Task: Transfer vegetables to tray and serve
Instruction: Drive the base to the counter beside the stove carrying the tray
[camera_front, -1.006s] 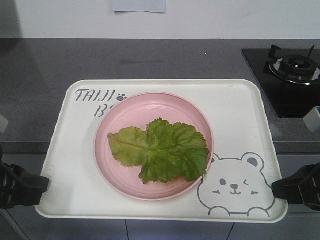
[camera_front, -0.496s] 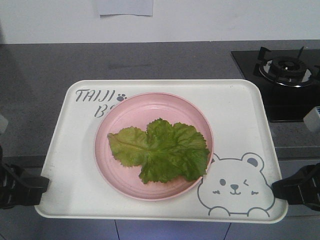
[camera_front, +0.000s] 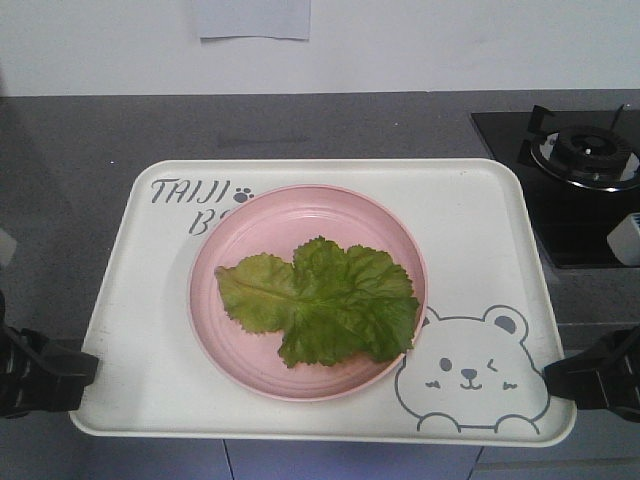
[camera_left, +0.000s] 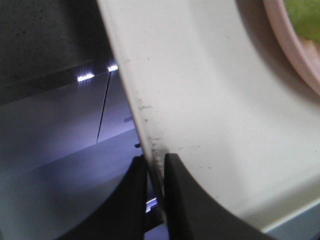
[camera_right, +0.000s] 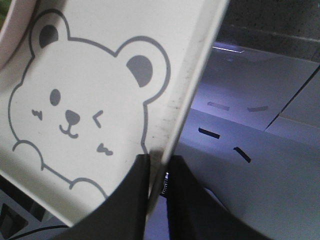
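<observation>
Against the tray, the background has shifted since the earlier frames: the stove (camera_front: 580, 180) at the upper right of the front view sits a little lower and further right than half a second ago, and the paper sheet (camera_front: 252, 18) on the wall at the top edge has drifted with it. The tray (camera_front: 130, 300), the pink plate (camera_front: 240, 350) and the lettuce (camera_front: 325, 300) keep the same places in the frame.

The lettuce lies flat in the middle of the plate, which rests on the tray between the grey lettering at upper left and the bear drawing (camera_front: 470, 375) at lower right. It is well apart from both grippers, which sit at the tray's two lower side edges.

The left gripper (camera_left: 155, 175) is narrowed onto the tray's left rim, one dark finger on each side of the thin edge, as the left wrist view shows. The right gripper (camera_right: 158, 172) pinches the right rim the same way, just beside the bear. Grey countertop (camera_front: 100, 140) lies behind the tray.
</observation>
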